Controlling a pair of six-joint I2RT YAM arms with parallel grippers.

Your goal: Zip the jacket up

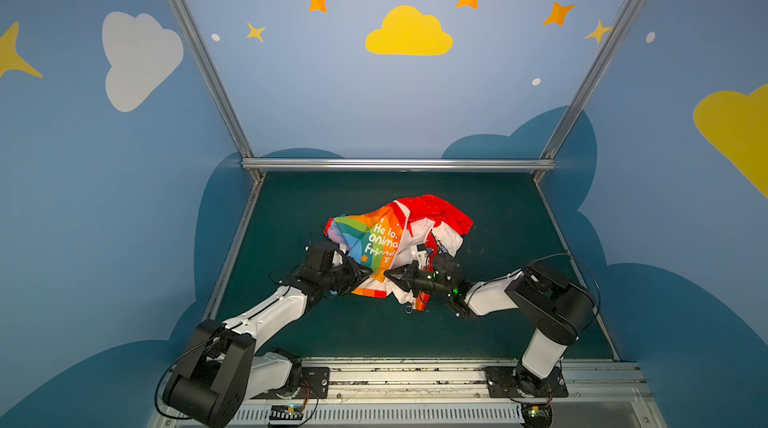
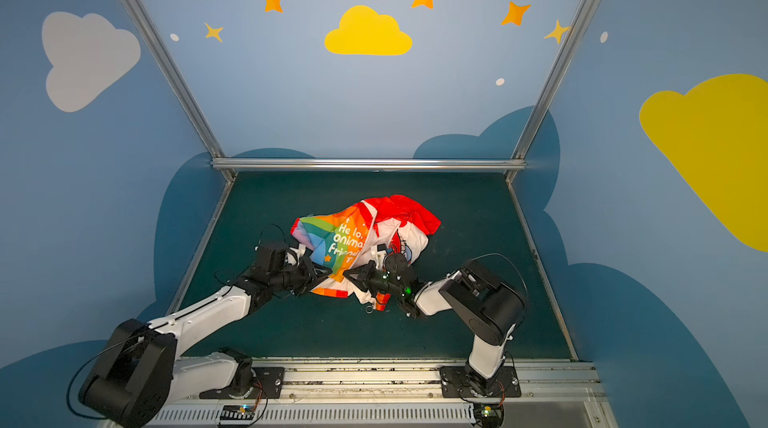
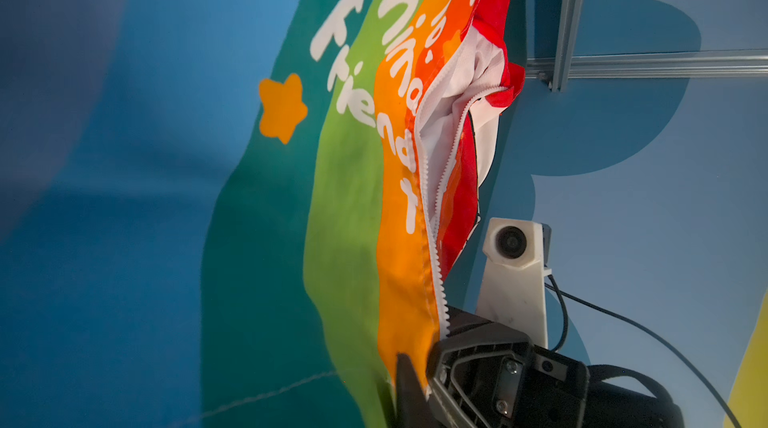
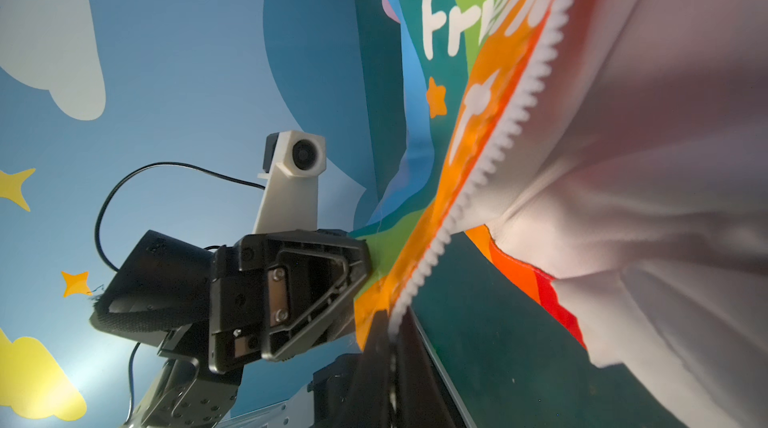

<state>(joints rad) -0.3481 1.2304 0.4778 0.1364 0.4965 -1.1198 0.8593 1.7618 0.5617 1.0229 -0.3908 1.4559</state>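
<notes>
The jacket (image 1: 386, 234) (image 2: 353, 234) is bunched mid-mat, rainbow panel with white lettering up, red part behind, white lining showing. My left gripper (image 1: 368, 274) (image 2: 328, 272) is shut on the panel's lower orange edge; in the left wrist view its dark finger (image 3: 409, 392) presses orange cloth. Close beside it, my right gripper (image 1: 388, 274) (image 2: 347, 273) is shut on the white zipper teeth (image 4: 498, 143) at that same edge, its jaws (image 4: 392, 334) closed over the tape. The two zipper rows (image 3: 432, 197) stand apart. A ring pull (image 1: 409, 308) hangs at the other panel's low corner.
A dark green mat (image 1: 519, 280) covers the table, with an aluminium rail (image 1: 399, 164) along its back edge and posts at the back corners. Blue painted walls close in three sides. The arm bases sit on the front rail (image 1: 415, 376).
</notes>
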